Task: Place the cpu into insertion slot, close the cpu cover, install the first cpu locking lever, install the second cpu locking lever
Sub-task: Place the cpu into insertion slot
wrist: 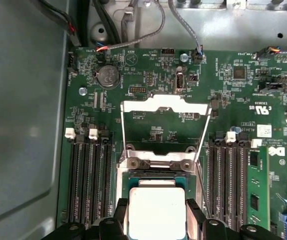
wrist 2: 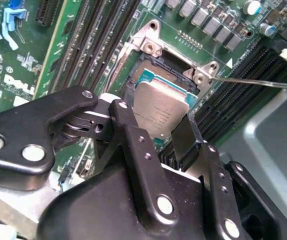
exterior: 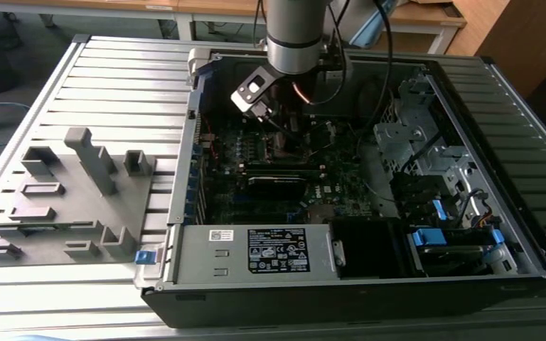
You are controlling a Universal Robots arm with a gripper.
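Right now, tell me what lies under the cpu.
Under the cpu, held by the gripper, lies the insertion slot; its dark frame shows along the chip's edges. The chip covers the slot's middle. The cpu cover stands open.

The ribbed grey worktop [exterior: 111, 78] carries an open computer case [exterior: 349, 304] and, toward the exterior view's left, a grey fixture block [exterior: 74, 206].
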